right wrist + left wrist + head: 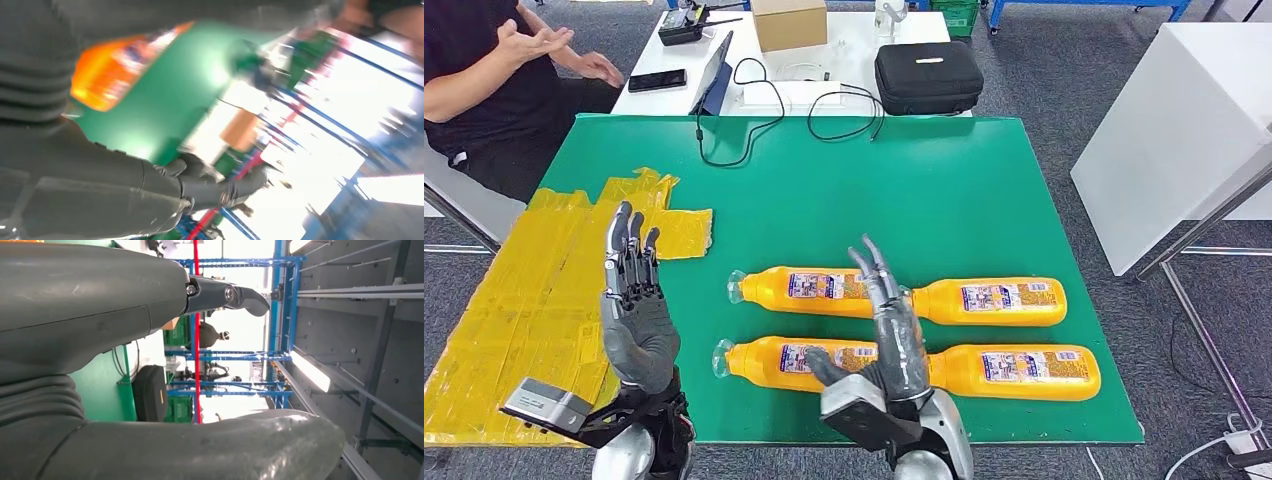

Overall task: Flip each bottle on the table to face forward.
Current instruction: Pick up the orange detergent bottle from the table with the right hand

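Observation:
Several orange bottles lie on their sides on the green table (844,190), in two rows with white labels facing up. The far row holds one bottle (804,290) on the left and another (999,301) on the right. The near row holds a bottle (779,361) on the left and one (1024,371) on the right. My right hand (892,335) is raised above the middle of the rows with fingers spread, holding nothing. My left hand (632,300) stands upright with straight fingers over the table's left part, empty. An orange bottle (107,75) appears blurred in the right wrist view.
Yellow sheets (534,300) cover the left side of the table. A black cable (754,110) lies on the far edge. Behind stand a white table with a black case (927,77), a cardboard box (789,22) and a phone (656,80). A person (494,90) sits at far left.

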Controlling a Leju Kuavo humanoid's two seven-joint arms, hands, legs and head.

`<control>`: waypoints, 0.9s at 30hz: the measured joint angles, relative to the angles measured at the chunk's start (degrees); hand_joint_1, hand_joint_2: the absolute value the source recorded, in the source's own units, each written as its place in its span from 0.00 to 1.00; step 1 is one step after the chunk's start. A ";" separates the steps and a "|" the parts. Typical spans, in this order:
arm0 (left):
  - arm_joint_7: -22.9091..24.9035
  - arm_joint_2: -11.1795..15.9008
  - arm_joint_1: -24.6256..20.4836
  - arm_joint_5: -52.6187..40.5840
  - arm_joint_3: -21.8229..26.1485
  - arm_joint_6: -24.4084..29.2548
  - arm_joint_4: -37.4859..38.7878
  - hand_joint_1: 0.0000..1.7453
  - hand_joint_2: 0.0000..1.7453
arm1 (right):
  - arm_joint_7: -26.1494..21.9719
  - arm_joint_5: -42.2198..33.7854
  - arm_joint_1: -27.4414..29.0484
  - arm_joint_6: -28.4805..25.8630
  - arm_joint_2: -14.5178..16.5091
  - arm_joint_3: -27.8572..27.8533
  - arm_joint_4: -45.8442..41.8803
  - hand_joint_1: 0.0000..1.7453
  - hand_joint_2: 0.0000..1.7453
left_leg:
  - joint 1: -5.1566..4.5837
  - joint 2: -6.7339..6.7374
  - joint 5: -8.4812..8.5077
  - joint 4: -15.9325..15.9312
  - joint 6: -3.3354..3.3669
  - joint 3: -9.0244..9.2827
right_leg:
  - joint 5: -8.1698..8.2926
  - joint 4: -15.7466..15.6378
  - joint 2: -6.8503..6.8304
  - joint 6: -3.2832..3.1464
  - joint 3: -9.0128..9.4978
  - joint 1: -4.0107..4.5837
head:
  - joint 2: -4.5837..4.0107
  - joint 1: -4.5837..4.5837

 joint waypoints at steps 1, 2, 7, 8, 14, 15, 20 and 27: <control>0.10 0.00 0.04 0.21 0.15 -0.25 -0.10 0.00 0.00 | 1.64 2.09 -0.50 0.07 -0.11 0.40 1.77 0.00 1.00 | 0.00 0.00 0.00 0.00 0.00 0.01 | 0.00 0.00 0.00 0.00 0.00 0.00 | 0.00 0.01; 0.19 0.00 0.08 0.37 0.29 -0.44 -0.19 0.00 0.00 | 2.73 3.46 -0.98 0.05 -0.23 0.75 3.51 0.00 1.00 | 0.00 -0.01 0.01 0.00 0.00 0.02 | 0.00 0.00 0.00 0.00 0.00 0.00 | 0.00 0.01; 0.36 -0.01 0.22 0.94 0.87 -1.03 -0.42 0.00 0.00 | 5.60 4.36 -3.07 1.73 -0.50 2.05 9.95 0.00 1.00 | 0.00 -0.01 0.01 0.00 -0.01 0.03 | 0.00 0.01 0.00 0.00 0.00 0.00 | 0.00 0.02; 0.38 -0.02 0.26 1.05 0.99 -1.16 -0.48 0.00 0.00 | 6.35 4.31 -3.58 2.41 -0.51 2.31 11.34 0.00 1.00 | 0.00 -0.01 0.01 0.00 -0.01 0.03 | 0.00 0.01 0.00 0.00 0.00 0.00 | 0.00 0.02; 0.49 -0.23 1.03 1.69 1.67 -1.89 -1.32 0.00 0.00 | 8.72 4.99 -6.10 3.60 -0.59 4.04 18.91 0.00 1.00 | 0.00 -0.02 0.01 0.00 -0.01 0.02 | 0.00 0.01 -0.01 0.00 -0.01 0.00 | 0.00 0.00; 0.49 -0.27 1.16 1.82 1.78 -2.03 -1.50 0.00 0.00 | 9.29 5.29 -6.45 3.78 -0.59 4.33 19.87 0.00 1.00 | 0.00 -0.02 0.01 0.00 0.00 0.02 | 0.00 0.01 -0.01 0.00 -0.01 0.00 | 0.00 0.00; 0.49 -0.47 2.23 2.36 2.44 -2.46 -2.66 0.00 0.00 | 12.18 7.06 -7.56 4.03 -0.61 5.24 23.55 0.00 1.00 | 0.00 -0.02 0.01 0.00 0.00 0.02 | 0.00 0.01 -0.01 0.00 -0.01 0.00 | 0.00 0.00; 0.50 -0.56 3.52 2.97 3.26 -3.02 -4.25 0.00 0.00 | 17.53 10.71 -8.98 4.09 -0.61 5.84 27.61 0.00 1.00 | 0.00 -0.01 0.01 0.00 0.00 0.03 | 0.00 0.01 -0.01 0.00 -0.01 0.00 | 0.00 0.00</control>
